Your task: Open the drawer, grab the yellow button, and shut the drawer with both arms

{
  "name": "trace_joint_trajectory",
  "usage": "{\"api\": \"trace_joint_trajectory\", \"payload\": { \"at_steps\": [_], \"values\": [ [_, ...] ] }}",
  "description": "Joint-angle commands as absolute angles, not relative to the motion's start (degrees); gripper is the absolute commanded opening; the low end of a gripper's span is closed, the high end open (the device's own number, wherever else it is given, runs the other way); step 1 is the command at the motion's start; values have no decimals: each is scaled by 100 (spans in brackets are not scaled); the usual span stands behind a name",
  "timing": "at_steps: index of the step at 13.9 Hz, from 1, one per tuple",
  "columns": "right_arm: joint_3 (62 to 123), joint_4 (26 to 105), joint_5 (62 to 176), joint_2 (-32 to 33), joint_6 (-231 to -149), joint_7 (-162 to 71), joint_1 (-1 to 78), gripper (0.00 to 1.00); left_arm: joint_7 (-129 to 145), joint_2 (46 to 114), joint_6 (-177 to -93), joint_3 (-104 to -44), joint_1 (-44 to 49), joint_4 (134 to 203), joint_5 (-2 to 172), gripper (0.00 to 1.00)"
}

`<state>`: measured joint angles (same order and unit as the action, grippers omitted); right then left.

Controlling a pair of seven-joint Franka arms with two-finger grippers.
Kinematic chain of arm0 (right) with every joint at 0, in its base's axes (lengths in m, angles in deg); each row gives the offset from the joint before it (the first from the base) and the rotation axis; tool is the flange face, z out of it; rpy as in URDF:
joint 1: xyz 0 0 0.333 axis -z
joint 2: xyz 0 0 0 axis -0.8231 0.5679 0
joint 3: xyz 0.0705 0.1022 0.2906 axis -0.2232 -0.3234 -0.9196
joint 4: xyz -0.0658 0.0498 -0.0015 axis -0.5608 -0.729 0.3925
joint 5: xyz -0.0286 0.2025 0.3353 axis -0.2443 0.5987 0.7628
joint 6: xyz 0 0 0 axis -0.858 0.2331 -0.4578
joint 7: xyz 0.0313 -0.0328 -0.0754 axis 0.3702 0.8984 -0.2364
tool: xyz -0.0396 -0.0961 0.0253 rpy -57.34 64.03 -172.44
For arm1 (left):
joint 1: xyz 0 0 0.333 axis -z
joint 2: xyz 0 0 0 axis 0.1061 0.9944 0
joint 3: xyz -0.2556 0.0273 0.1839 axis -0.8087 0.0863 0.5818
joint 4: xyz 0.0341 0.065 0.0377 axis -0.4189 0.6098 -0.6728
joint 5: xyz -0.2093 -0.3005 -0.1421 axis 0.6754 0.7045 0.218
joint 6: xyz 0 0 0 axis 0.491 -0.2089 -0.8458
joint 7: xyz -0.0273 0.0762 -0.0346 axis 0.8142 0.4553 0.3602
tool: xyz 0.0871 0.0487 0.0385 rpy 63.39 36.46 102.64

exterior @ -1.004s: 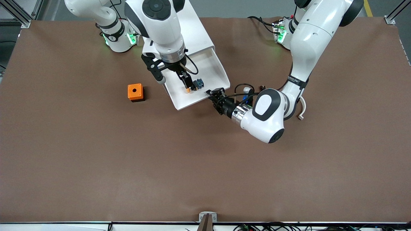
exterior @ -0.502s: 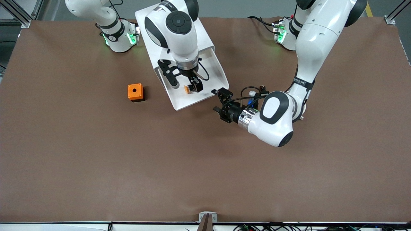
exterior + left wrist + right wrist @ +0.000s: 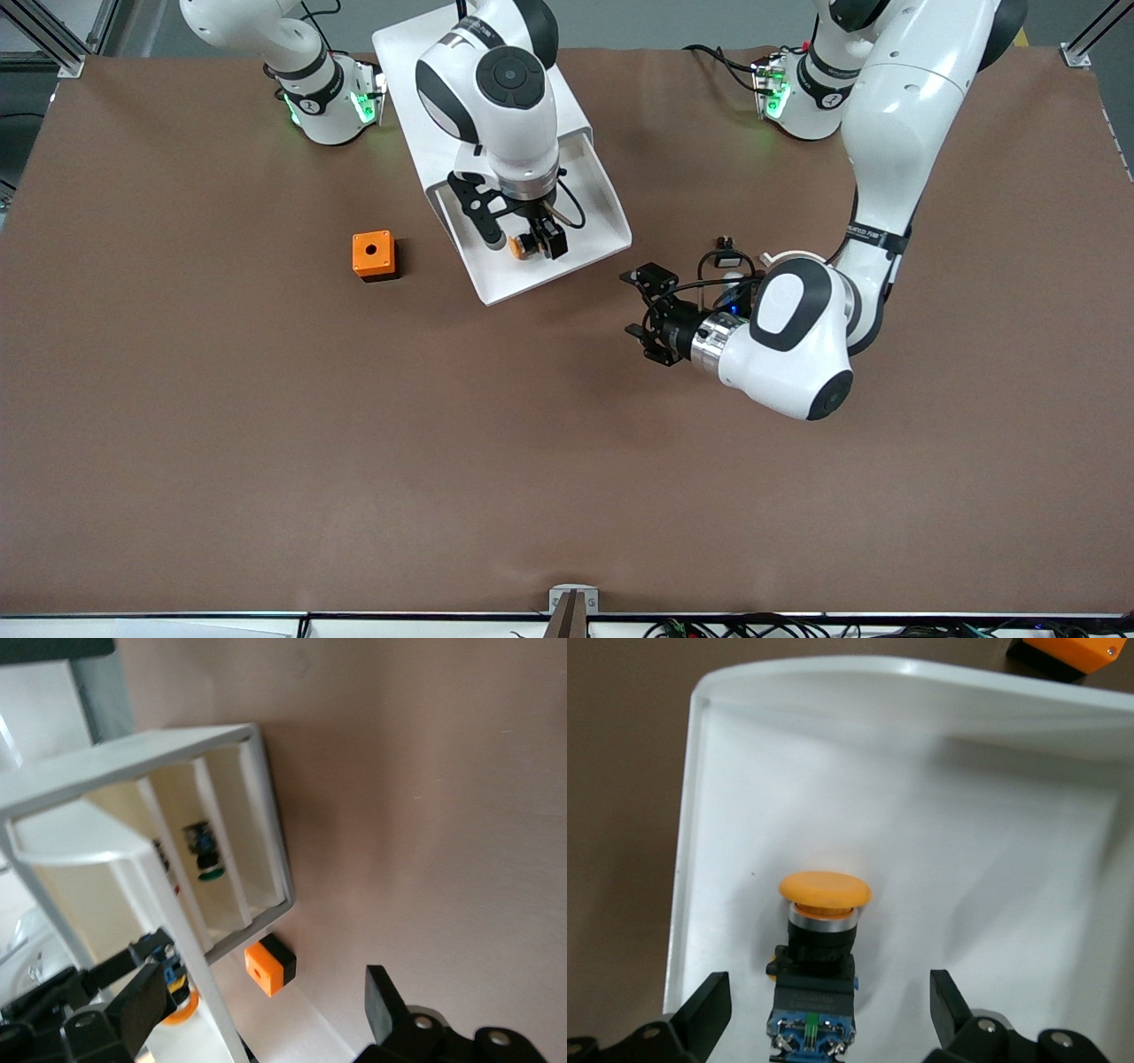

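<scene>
Two grippers are showing in the upper middle of the front view. The right gripper (image 3: 524,239) is hanging over the pulled-out white drawer (image 3: 567,266), fingers spread wide and gripping nothing, straddling the button (image 3: 822,943), which is lying in the drawer tray with its orange cap toward the orange box (image 3: 373,255). Right of centre, the left gripper (image 3: 645,315) is hovering well above bare brown table (image 3: 354,461), spread wide and empty.

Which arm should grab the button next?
Right. The right gripper hangs open over the open drawer, fingers either side of the button. The left gripper is open over bare table beside the drawer.
</scene>
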<state>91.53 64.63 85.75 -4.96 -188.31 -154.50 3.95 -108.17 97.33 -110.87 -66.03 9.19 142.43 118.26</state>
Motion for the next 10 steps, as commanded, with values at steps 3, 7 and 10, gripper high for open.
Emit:
{"api": "trace_joint_trajectory", "payload": {
  "at_steps": [3,7,10],
  "values": [
    [9202,6414,8595,-363,-18894,-15456,257,58,-10247,9538,-11010,-6610,481,14273,11197,99],
    [9193,6266,8613,-363,-18860,-15343,292,2,-9930,9520,-11019,-6636,262,14247,10327,99],
    [9211,5933,8657,-398,-18326,-14484,563,0,-9491,9485,-11036,-6365,252,14194,10000,99]
  ]
}}
